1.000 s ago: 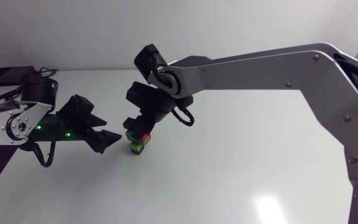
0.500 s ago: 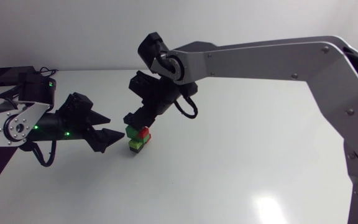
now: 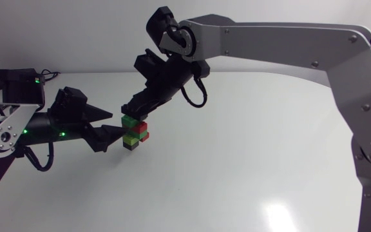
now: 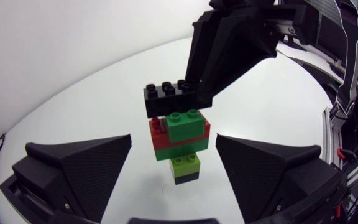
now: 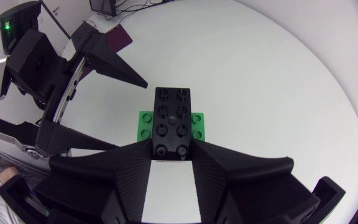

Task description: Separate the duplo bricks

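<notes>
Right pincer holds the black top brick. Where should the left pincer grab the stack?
Grip the wide red-and-green layers under the black brick, on their flat side faces, coming in level from the left arm's side. The open left pincer straddles them; the lime brick below is narrower, likely less secure.

One stack of plastic studded bricks [image 4: 178, 140] is showing six pieces, as far as the left wrist view is telling: a black top brick [image 4: 173, 96], a black bottom brick [image 4: 186, 179], one red brick [image 4: 157, 129] and three green bricks [image 4: 186, 124] in differing shades. Two matte black two-fingered grippers are showing, the left gripper [image 3: 121, 125] and the right gripper [image 3: 134, 111], over one white table [image 3: 269, 161].
</notes>
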You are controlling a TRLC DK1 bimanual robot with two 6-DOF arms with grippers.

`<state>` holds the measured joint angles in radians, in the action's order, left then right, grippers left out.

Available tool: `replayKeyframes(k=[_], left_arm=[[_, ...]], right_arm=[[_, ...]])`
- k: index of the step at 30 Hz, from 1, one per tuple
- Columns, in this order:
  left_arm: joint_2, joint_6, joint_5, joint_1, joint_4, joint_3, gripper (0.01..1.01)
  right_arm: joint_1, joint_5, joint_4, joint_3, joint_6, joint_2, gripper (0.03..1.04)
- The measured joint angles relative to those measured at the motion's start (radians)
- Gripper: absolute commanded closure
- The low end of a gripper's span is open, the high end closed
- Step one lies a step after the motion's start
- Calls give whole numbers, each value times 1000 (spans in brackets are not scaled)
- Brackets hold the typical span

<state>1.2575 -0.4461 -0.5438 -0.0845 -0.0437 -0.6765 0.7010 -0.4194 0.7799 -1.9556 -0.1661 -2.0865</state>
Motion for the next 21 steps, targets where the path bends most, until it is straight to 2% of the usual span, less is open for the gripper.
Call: replayKeyframes(k=[11, 21], left_arm=[[-10, 48, -1, -1, 44, 3, 107], [-10, 48, -1, -1, 60, 21, 107]], right_arm=[[-11, -76, 23, -23, 53, -18, 959], [-41, -79, 26, -39, 55, -39, 959]])
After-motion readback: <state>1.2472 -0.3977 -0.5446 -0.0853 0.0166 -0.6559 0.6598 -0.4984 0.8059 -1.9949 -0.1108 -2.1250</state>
